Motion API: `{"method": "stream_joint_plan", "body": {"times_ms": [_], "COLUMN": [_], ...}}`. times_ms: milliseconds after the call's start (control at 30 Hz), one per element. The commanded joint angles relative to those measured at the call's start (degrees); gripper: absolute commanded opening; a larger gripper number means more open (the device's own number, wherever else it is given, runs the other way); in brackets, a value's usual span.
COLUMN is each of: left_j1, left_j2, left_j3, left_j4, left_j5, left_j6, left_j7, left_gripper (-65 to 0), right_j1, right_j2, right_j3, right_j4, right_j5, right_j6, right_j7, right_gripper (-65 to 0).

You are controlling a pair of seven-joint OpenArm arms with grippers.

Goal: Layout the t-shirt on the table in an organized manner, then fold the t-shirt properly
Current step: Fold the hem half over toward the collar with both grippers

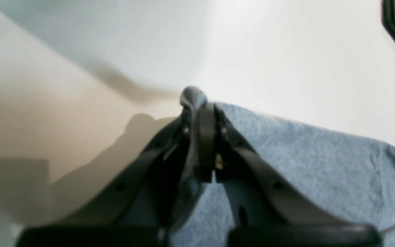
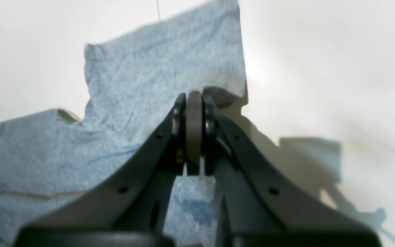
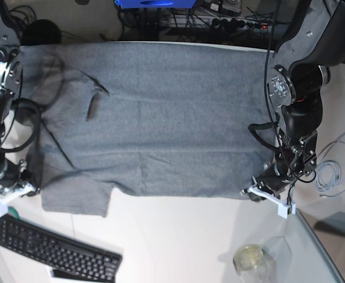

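Left end effector (image 1: 201,113) is clamped on a corner of the t-shirt (image 3: 161,118), a nub of cloth poking past the tips. Right end effector (image 2: 194,103) is pinched tight on the sleeve edge. One shirt, spread flat across the far half of the white counter (image 3: 178,236), hem to the right, neck to the left. Two arms, one at each near corner. Near left lies one black keyboard (image 3: 49,250); near right, one glass panel (image 3: 302,259). Cables (image 3: 334,171) trail at the right, more tangle along the far edge.
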Motion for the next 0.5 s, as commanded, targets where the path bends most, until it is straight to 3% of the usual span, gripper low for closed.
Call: {"method": "stream_joint_plan", "body": {"times_ms": [0, 233, 467], "left_j1": [-2.35, 0.02, 2.05], "left_j2": [-0.59, -0.41, -0.33], "left_j3": [0.02, 0.02, 0.11], "left_j4": [2.28, 13.62, 15.65], "left_j5": [-0.72, -0.81, -0.81], "left_j6": [-0.35, -0.35, -0.35], "left_j7": [0.28, 7.04, 8.71], "left_gripper": [-65.0, -65.0, -65.0], "right_j1": [2.51, 2.95, 2.51], "right_j2": [1.51, 4.06, 5.55], "right_j3": [-0.15, -8.94, -14.83], "right_j4": [0.98, 0.72, 0.54], "right_j5": [0.93, 0.93, 0.93], "right_j6": [0.58, 0.58, 0.58], "right_j7": [1.65, 6.13, 9.56], "right_gripper": [-65.0, -65.0, -65.0]}}
